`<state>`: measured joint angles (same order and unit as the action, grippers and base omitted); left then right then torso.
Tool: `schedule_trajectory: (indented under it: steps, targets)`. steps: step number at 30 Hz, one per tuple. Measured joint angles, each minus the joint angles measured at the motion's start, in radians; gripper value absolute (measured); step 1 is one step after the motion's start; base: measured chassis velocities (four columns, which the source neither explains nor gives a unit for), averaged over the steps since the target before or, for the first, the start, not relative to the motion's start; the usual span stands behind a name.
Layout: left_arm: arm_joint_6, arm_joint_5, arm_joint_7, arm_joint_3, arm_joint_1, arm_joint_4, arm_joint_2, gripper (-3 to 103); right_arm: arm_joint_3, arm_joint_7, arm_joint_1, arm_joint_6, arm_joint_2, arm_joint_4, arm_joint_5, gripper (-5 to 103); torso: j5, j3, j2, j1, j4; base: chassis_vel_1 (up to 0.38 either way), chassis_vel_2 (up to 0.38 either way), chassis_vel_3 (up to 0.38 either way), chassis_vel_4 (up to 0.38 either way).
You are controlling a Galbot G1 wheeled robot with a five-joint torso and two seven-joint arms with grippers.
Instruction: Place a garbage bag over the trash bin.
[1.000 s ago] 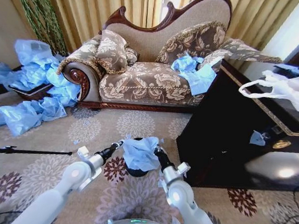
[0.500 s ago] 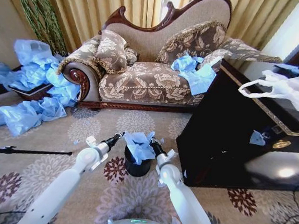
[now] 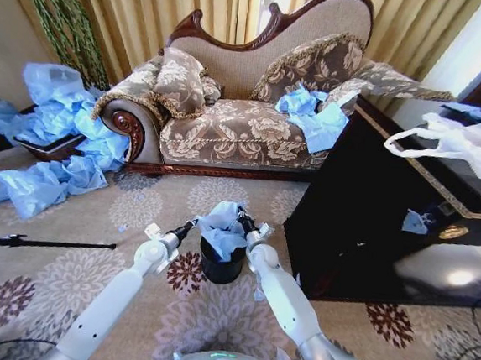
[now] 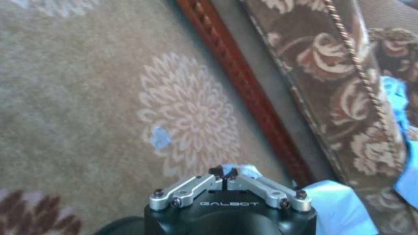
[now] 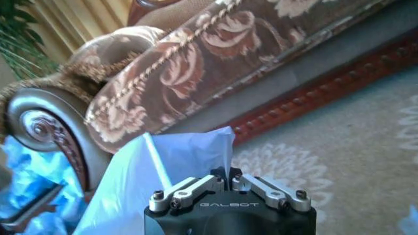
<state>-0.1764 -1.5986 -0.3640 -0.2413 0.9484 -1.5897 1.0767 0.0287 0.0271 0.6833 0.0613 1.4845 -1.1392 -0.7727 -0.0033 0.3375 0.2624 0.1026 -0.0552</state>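
I held the thin, crinkly light blue garbage bag (image 3: 220, 227) above the small black round trash bin (image 3: 220, 265), my left gripper (image 3: 191, 224) and right gripper (image 3: 241, 222) each pinching 1 edge. Spreading its mouth over the rim looked next.

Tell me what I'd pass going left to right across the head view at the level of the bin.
black rod on the carpet → left hand → garbage bag over the trash bin → right hand → dark cabinet
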Motion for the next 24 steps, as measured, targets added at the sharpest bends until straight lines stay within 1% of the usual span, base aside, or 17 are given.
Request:
schedule_trajectory:
  steps: [3, 6, 8, 9, 10, 11, 13, 19, 24]
  targets:
    - [0.003, 0.014, -0.012, -0.002, -0.002, 0.020, 0.015, 0, 0.013, -0.001, -0.009, 0.013, 0.002, 0.034, 0.017, 0, 0.0000, 0.000, 0.000, 0.000, 0.0000, 0.000, 0.000, 0.000, 0.000]
    - [0.003, 0.024, -0.020, 0.001, -0.002, 0.024, 0.023, 0, 0.020, 0.006, -0.008, 0.011, -0.011, 0.037, 0.026, 0, 0.0000, 0.000, 0.000, 0.000, 0.0001, 0.000, 0.000, 0.000, 0.000]
    - [-0.002, 0.032, -0.024, 0.008, -0.001, 0.024, 0.024, 0, 0.023, 0.012, 0.000, 0.002, -0.031, 0.030, 0.028, 0, -0.0001, 0.000, 0.000, 0.000, 0.0001, 0.000, 0.000, 0.000, 0.000]
    - [-0.008, 0.040, -0.025, 0.015, -0.001, 0.026, 0.025, 0, 0.025, 0.015, 0.014, -0.010, -0.052, 0.017, 0.027, 0, -0.0001, 0.000, 0.000, 0.000, -0.0003, 0.000, 0.000, 0.000, 0.000]
    - [-0.008, 0.040, -0.025, 0.015, -0.001, 0.026, 0.025, 0, 0.025, 0.015, 0.014, -0.010, -0.052, 0.017, 0.027, 0, -0.0001, 0.000, 0.000, 0.000, -0.0003, 0.000, 0.000, 0.000, 0.000]
    - [-0.011, 0.046, -0.025, 0.022, -0.002, 0.030, 0.024, 0, 0.027, 0.014, 0.027, -0.019, -0.067, 0.009, 0.026, 0, -0.0001, 0.000, 0.000, 0.000, -0.0002, 0.000, 0.000, 0.000, 0.000]
    - [-0.015, 0.064, -0.022, 0.040, -0.006, 0.047, 0.020, 0, 0.027, 0.007, 0.052, -0.030, -0.085, 0.007, 0.027, 0, -0.0001, 0.000, 0.000, 0.000, -0.0003, 0.000, 0.000, 0.000, 0.000]
    - [-0.016, 0.088, -0.012, 0.064, -0.017, 0.090, 0.020, 0, 0.030, -0.005, 0.089, -0.046, -0.095, 0.023, 0.033, 0, -0.0001, 0.000, 0.000, 0.000, 0.0001, 0.000, 0.000, 0.000, 0.000]
    - [-0.016, 0.100, 0.003, 0.081, -0.021, 0.114, 0.015, 0, 0.032, -0.042, 0.132, -0.072, -0.114, 0.021, 0.035, 0, -0.0001, 0.000, 0.000, 0.000, -0.0001, 0.000, 0.000, 0.000, 0.000]
